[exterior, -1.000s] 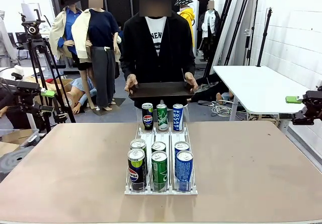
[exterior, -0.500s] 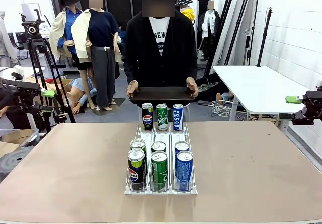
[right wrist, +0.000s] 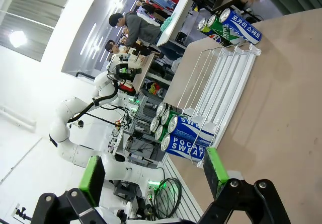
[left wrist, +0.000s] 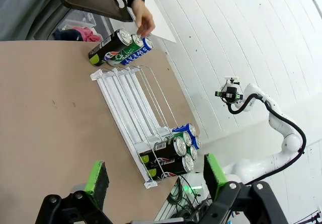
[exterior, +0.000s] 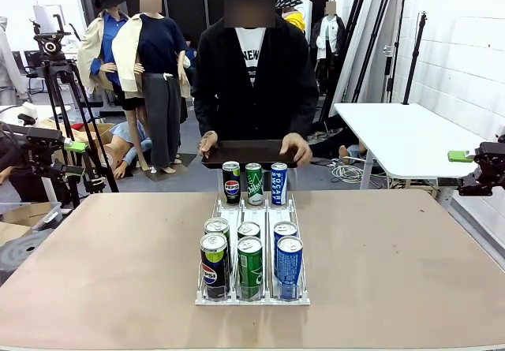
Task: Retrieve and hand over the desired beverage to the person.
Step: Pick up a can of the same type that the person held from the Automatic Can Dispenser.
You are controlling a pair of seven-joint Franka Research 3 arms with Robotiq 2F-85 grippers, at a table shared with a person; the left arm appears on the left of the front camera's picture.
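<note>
The person holds a tray behind the rack, one hand by the far blue can, seemingly choosing it, while both arms' jaws stand apart.

Bright, even indoor light falls from overhead onto the matte worktop; the cans throw only short, soft shadows, and their rims catch small highlights. The front view is sharp, with the white brick wall very bright at the right. In the right wrist view a ceiling lamp blows out the upper left corner. Both wrist views bend straight lines toward the edges, and the near fingers look slightly soft
</note>
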